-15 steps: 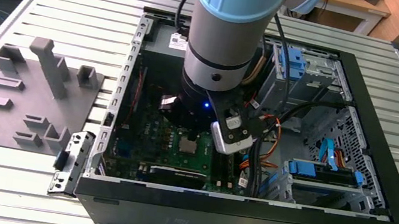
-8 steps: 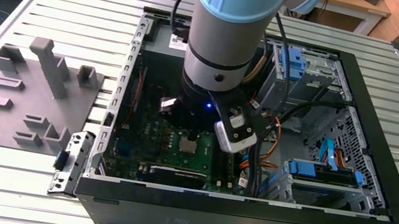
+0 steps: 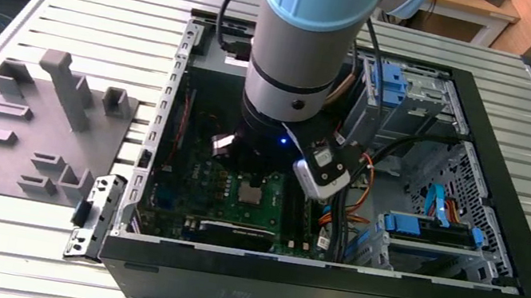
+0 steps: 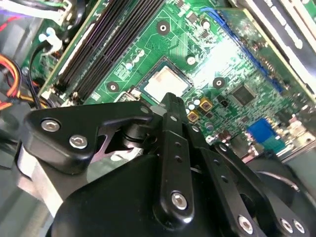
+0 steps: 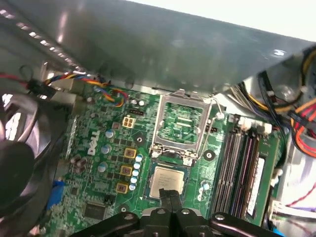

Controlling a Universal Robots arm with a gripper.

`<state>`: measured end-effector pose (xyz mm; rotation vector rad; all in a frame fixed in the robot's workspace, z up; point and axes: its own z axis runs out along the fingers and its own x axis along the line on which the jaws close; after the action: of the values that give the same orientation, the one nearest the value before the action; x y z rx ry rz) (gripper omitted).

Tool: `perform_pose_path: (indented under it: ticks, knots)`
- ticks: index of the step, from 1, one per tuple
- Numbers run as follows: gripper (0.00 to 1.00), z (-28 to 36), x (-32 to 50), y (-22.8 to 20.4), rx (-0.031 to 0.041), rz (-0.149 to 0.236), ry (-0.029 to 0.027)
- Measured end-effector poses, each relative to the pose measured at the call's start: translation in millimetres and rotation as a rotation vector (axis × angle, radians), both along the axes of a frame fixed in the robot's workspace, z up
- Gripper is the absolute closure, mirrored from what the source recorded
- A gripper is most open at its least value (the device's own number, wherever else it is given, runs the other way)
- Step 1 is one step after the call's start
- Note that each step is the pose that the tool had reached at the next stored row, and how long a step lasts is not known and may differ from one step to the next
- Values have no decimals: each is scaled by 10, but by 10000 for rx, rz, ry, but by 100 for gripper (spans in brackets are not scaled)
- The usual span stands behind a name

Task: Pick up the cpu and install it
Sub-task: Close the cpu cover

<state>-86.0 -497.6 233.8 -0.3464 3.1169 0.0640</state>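
The cpu (image 5: 167,180) is a small square chip with a silvery top. It lies flat in the socket on the green motherboard (image 5: 106,173), and it also shows in the second wrist view (image 4: 167,81) and in the exterior view (image 3: 251,193). The socket's metal hold-down frame (image 5: 181,123) stands swung open beside it. My gripper (image 5: 171,196) hangs just over one edge of the cpu. Its two black fingers (image 4: 170,106) are pressed together with nothing between them. In the exterior view the arm (image 3: 297,57) reaches straight down into the open computer case (image 3: 330,277).
Memory slots (image 5: 242,163) run along one side of the socket, and a black fan (image 5: 19,158) sits on the other. Coloured cables (image 5: 303,118) and blue drive bays (image 3: 430,229) fill the case's right in the exterior view. A grey parts fixture (image 3: 32,126) lies on the slatted table left of the case.
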Motion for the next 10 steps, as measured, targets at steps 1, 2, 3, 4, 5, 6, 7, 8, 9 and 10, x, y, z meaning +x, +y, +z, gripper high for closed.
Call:
perform_pose_path:
  ticks: [1, 2, 3, 4, 5, 6, 7, 8, 9, 10]
  knots:
    - [89, 0, 0, 0, 0, 178, 0]
    - [89, -1, 0, 0, 0, 360, 0]
    - [89, -1, 0, 0, 1, 538, 0]
    - [89, -2, 0, 0, 1, 735, 0]
    - [89, -2, 0, 0, 1, 914, 0]
    - [89, -3, 0, 0, 0, 1094, 0]
    - [89, -3, 0, 0, 1, 1275, 0]
    - [89, -3, 0, 0, 1, 1452, 0]
    - [89, -3, 0, 0, 0, 1624, 0]
    - [89, -4, 0, 0, 0, 1769, 0]
